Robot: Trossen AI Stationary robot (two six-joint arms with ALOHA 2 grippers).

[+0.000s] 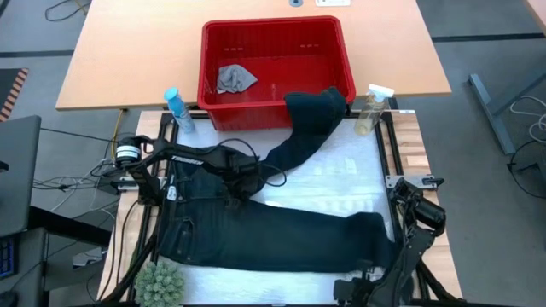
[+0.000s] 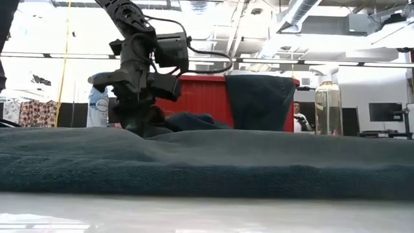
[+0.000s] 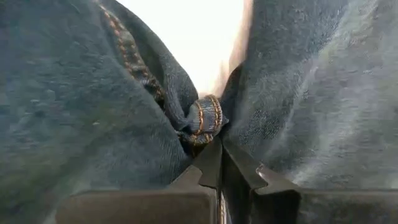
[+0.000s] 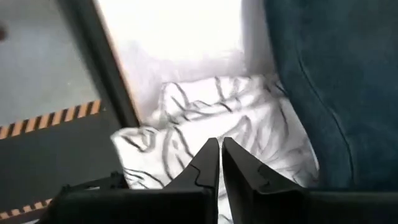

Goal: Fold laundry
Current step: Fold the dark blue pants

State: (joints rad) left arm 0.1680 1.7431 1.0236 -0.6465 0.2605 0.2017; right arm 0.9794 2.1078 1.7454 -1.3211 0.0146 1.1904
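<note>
L gripper [image 3: 219, 144] pinching jeans [image 1: 281, 230] crotch seam, prob to pull/flatten for folding. R gripper [image 4: 221, 146] near-closed, empty, parked over leaf-print cloth [image 4: 205, 134] at table edge.

The white-topped work surface [image 1: 341, 175] carries dark blue-black denim jeans [image 1: 264, 230] spread flat across it, a white cloth with grey leaf print [image 4: 205, 127] beside them, and a spiky green ball [image 1: 160, 281] at the near-left corner.

One pair of dark denim jeans [image 1: 256, 226], one small grey cloth [image 1: 235, 78], one white leaf-print cloth [image 4: 211, 134], one red plastic basket [image 1: 275, 107], two spray bottles [image 1: 178, 109] [image 1: 372, 109], one green spiky plant [image 1: 159, 284], two robot arms.
</note>
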